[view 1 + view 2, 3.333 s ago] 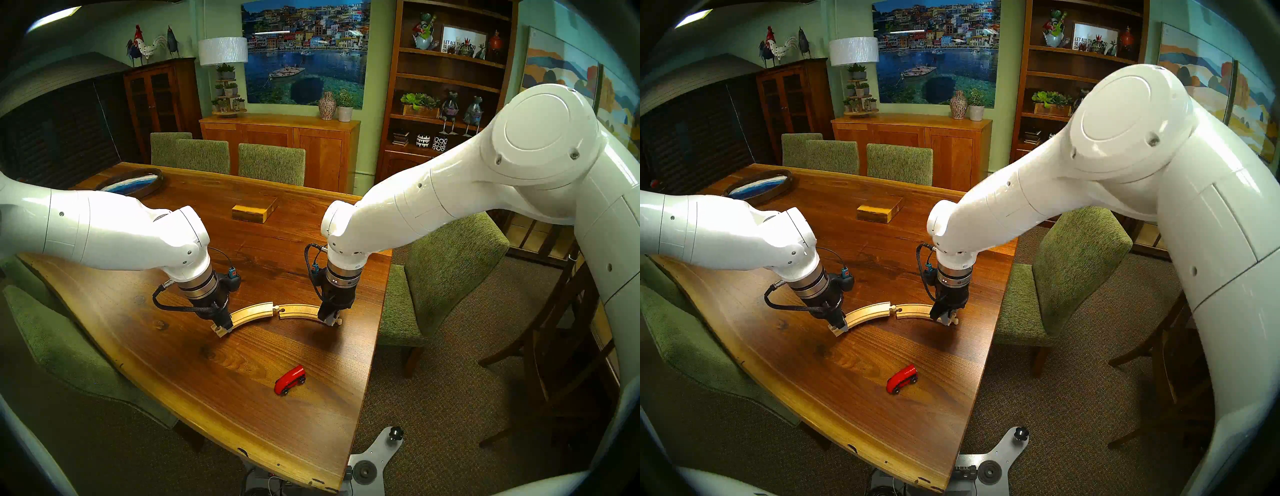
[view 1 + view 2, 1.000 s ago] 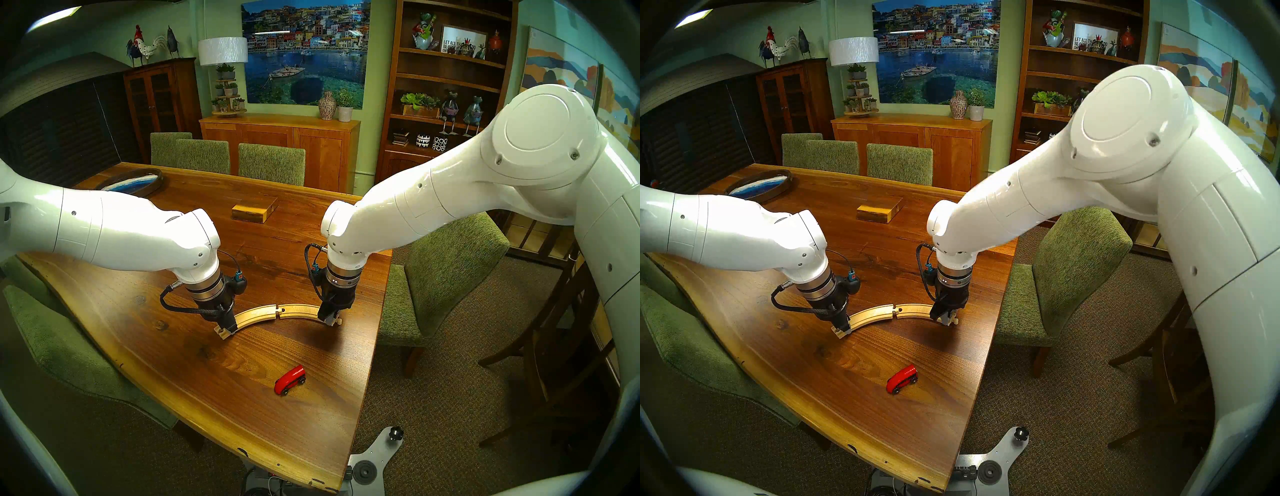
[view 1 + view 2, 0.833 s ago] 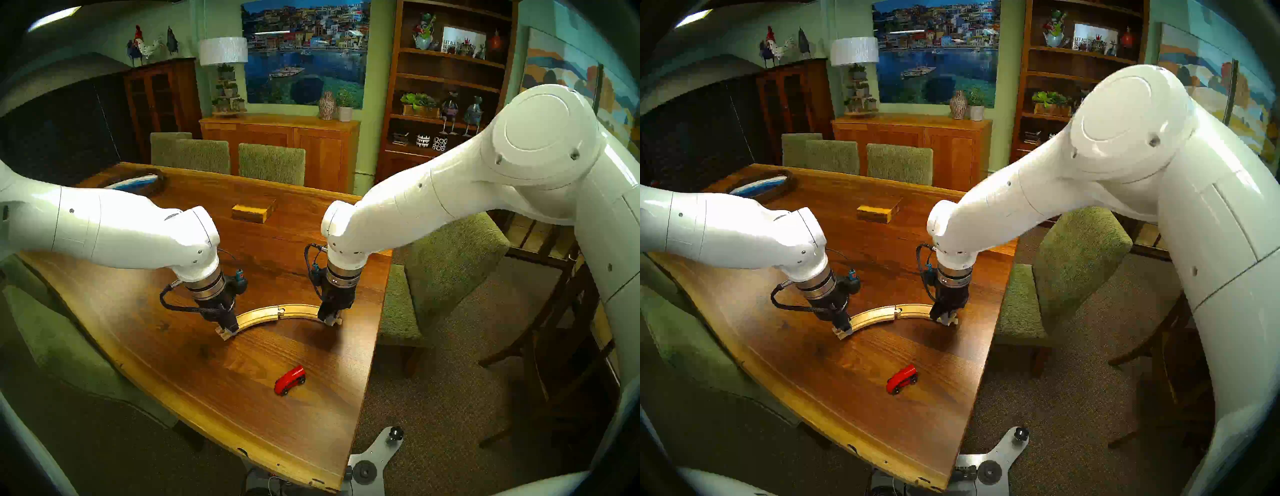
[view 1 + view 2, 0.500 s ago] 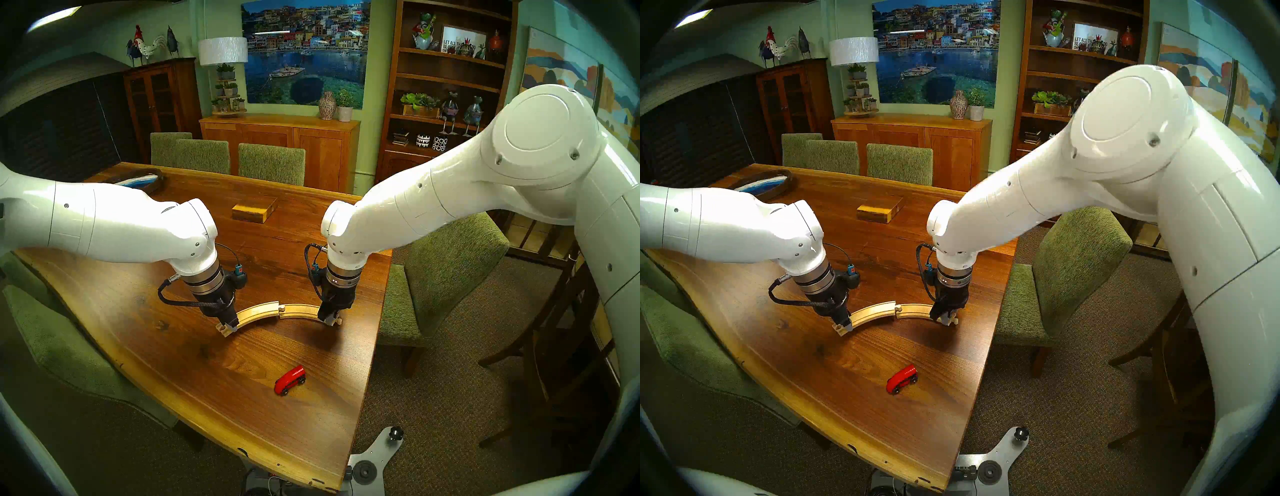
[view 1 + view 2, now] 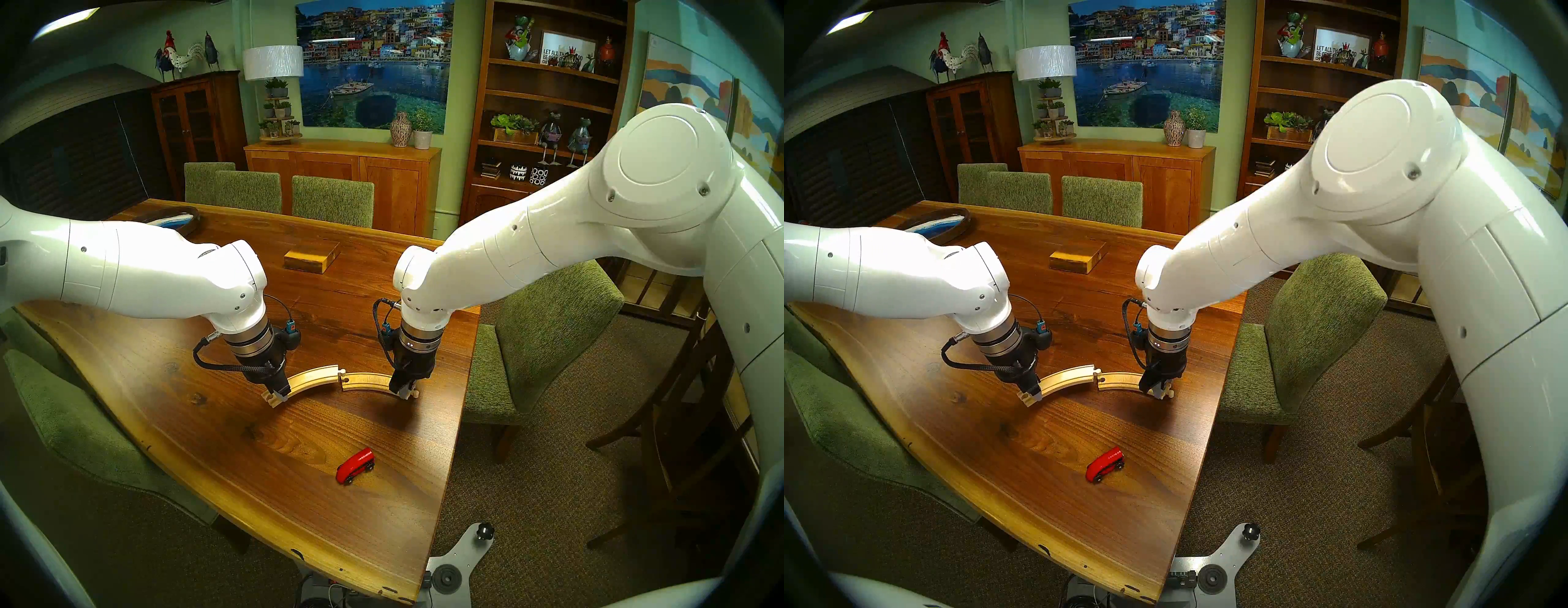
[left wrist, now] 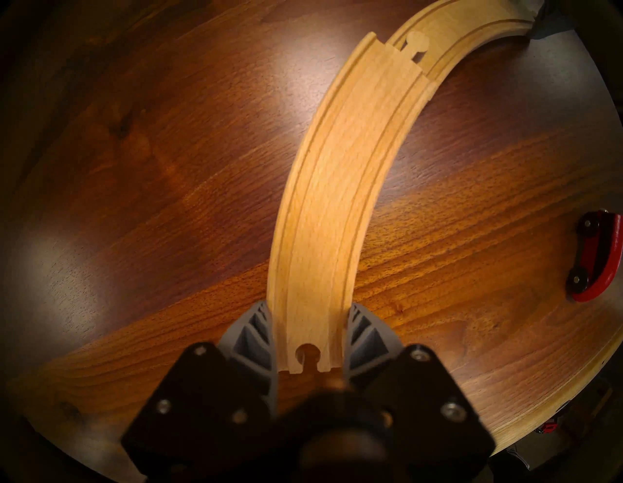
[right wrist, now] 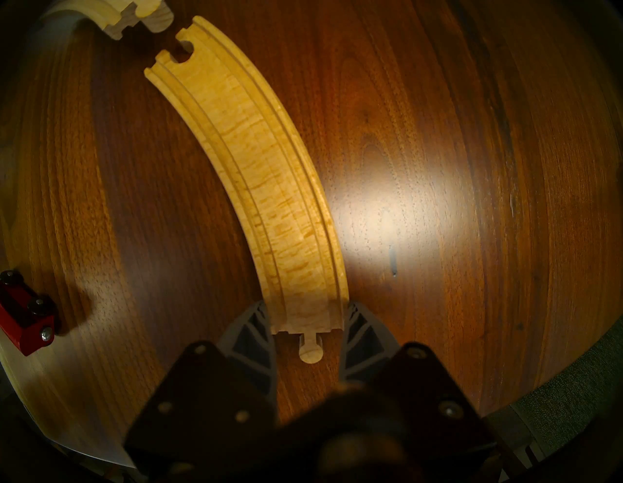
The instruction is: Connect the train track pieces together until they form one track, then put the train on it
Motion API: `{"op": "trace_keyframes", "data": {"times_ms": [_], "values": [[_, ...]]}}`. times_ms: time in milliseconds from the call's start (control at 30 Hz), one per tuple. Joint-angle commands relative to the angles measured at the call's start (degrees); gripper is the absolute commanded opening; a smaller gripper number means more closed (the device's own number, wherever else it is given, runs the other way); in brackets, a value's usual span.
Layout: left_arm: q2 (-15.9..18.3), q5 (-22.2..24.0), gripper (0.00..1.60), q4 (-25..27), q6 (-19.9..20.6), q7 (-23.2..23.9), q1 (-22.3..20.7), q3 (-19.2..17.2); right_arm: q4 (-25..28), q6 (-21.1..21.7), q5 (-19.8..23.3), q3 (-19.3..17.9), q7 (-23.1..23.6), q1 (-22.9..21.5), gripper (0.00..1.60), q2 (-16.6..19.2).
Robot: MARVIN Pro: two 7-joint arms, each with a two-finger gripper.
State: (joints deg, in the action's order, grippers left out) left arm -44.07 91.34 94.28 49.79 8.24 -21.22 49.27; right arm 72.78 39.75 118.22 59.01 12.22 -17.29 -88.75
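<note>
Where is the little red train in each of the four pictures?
Head left view: the red train is low on the table, right of middle.
Head right view: the red train is low, a bit left of middle.
Left wrist view: at the right edge.
Right wrist view: at the left edge.
Shared landmark: it lies on the table, apart from the wooden track curves.

You see glossy white arms (image 5: 148, 276) with small screws, silver wrist rings, braided black cables, and grey ribbed claw fingers (image 6: 256, 337).
</note>
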Motion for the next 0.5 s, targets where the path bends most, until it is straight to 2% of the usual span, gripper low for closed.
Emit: {"op": "trace_keyframes", "data": {"times_ms": [0,467], "values": [[-0.9,0.1,0.0,-0.7,-0.5,-0.3,-0.6,-1.2,-0.1,-0.2,0.0,0.0,-0.3,0.2,0.0,-0.1],[-1.9,0.7,0.0,-0.7,-0.5,-1.1,0.3,-1.2,-0.1,-0.2,0.0,-0.1,-0.3,0.2,0.0,-0.1]]}}
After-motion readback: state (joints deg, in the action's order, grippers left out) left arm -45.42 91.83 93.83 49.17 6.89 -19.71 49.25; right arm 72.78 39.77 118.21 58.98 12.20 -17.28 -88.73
